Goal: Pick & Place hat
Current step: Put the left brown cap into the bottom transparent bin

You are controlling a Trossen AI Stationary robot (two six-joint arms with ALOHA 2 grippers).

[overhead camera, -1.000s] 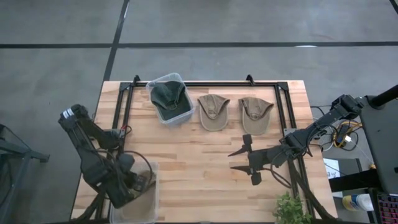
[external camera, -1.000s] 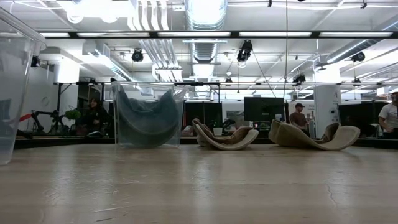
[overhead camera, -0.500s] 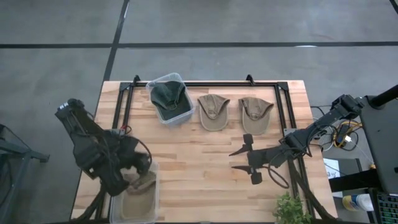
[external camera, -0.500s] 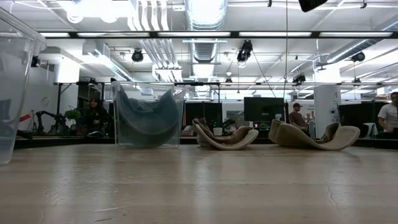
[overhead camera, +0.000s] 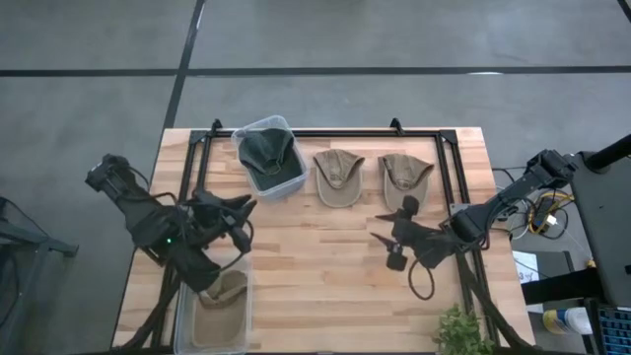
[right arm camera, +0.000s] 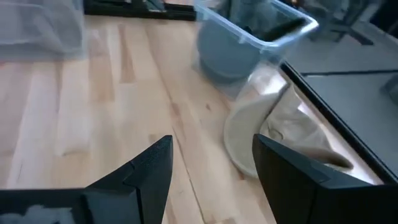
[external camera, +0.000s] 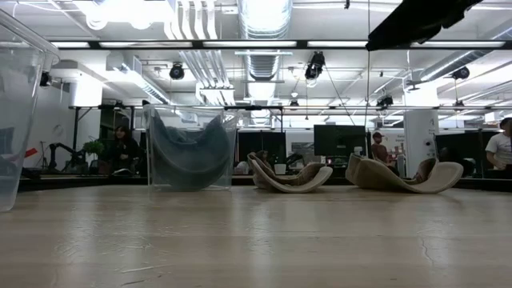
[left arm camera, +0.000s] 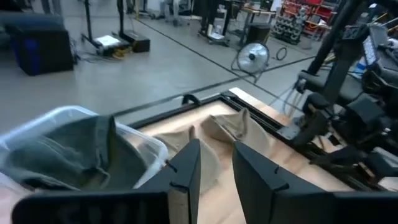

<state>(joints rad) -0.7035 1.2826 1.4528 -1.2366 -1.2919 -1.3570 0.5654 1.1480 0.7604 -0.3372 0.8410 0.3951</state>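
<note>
Left gripper has lifted clear of the near bin — jaws open, empty — leaving a tan hat inside; right gripper, open, swings toward the remaining hats.

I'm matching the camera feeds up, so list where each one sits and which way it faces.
High view: overhead, looking straight down on the table; both arms show, left end effector, right end effector.
Low view: at tabletop height, looking level across to the dark green hat in its clear bin; an arm shows dark at top.
Left wrist view: looks past its open fingers at the same hat.
Right wrist view: past open fingers at a tan hat.
</note>
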